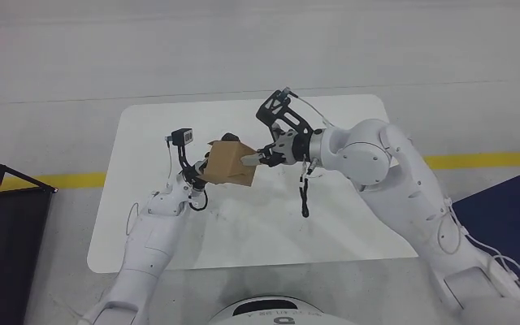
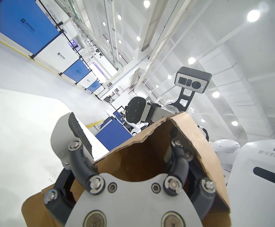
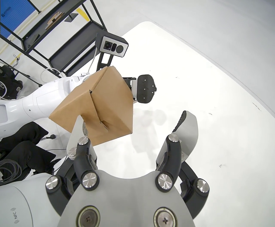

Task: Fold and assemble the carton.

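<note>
- Bright, even light from round ceiling lamps (image 2: 253, 15) high above the carton (image 2: 150, 154).
- Lamps flare white.
- Carton interior shaded.
- Faint, soft shadows on table (image 3: 193, 86) beside carton.
- Wrist views bend straight lines far from carton.

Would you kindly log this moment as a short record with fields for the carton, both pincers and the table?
table: white, rounded corners
carton: brown cardboard, partly folded, appears lifted off the table, between the two arms
left pincer: open, one finger inside the carton, the other outside
right pincer: open, one finger against the carton's outside, the other free
progress: one end open toward the left arm; not assembled yet
</note>
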